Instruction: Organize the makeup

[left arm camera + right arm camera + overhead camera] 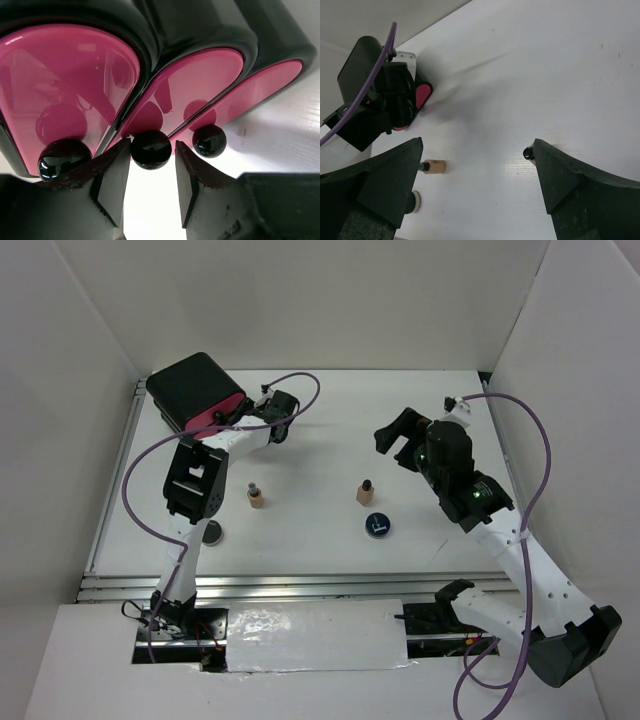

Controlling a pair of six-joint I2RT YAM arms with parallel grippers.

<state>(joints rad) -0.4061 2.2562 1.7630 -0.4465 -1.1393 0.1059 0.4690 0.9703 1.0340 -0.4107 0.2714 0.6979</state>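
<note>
A tan bottle with dark cap [256, 498] and a second tan bottle [366, 492] stand mid-table, well apart; a round blue-rimmed black compact [377, 525] lies near the second. The left gripper [152, 155] brackets the middle black knob [151, 149] of the black box with pink drawer fronts [195, 390]; I cannot tell whether it grips; the right gripper [477, 155] hangs wide open and empty.
</note>
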